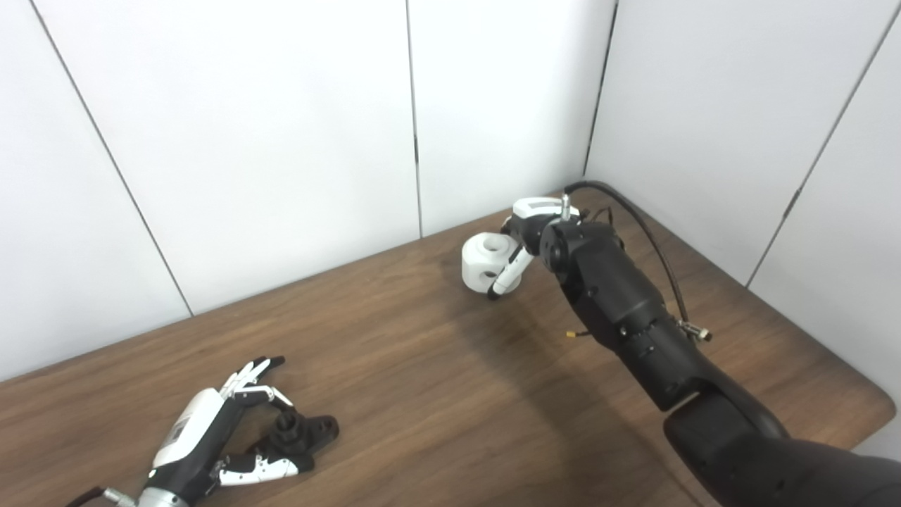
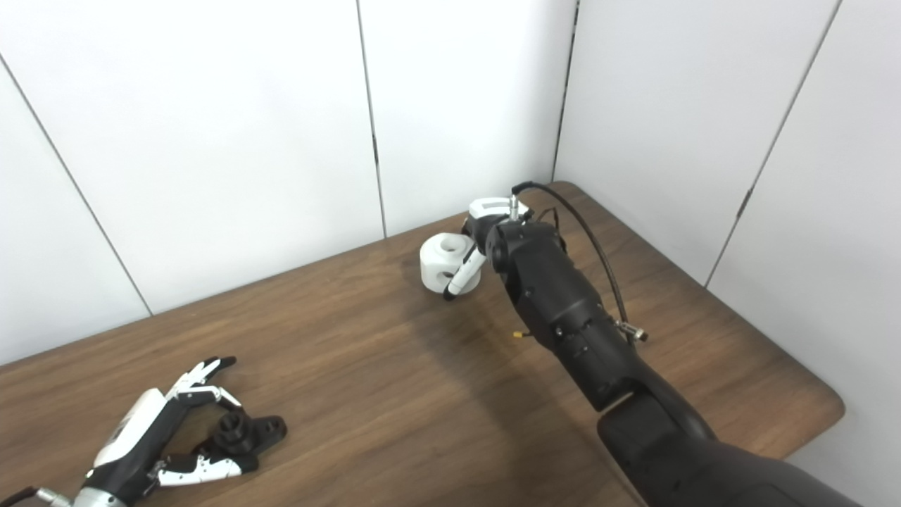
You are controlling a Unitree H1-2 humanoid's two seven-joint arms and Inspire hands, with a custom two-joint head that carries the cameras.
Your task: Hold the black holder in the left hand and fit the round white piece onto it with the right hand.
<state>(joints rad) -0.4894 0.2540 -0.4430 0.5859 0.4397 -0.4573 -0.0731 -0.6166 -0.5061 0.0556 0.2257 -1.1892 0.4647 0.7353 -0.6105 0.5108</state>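
**Secure both parts before bringing them together**

The round white plastic piece sits on the brown wooden surface, far from the black plastic holder, toward the back corner. The right hand is around it; whether it grips I cannot tell. The left hand straddles the holder, fingers partly closed, not clenched. It has already closed on the holder, and should leave the post clear.

Table: dark wood-grain top, rounded near right corner. White wall panels with thin dark seams stand directly along its far and right edges, meeting at the far right corner.
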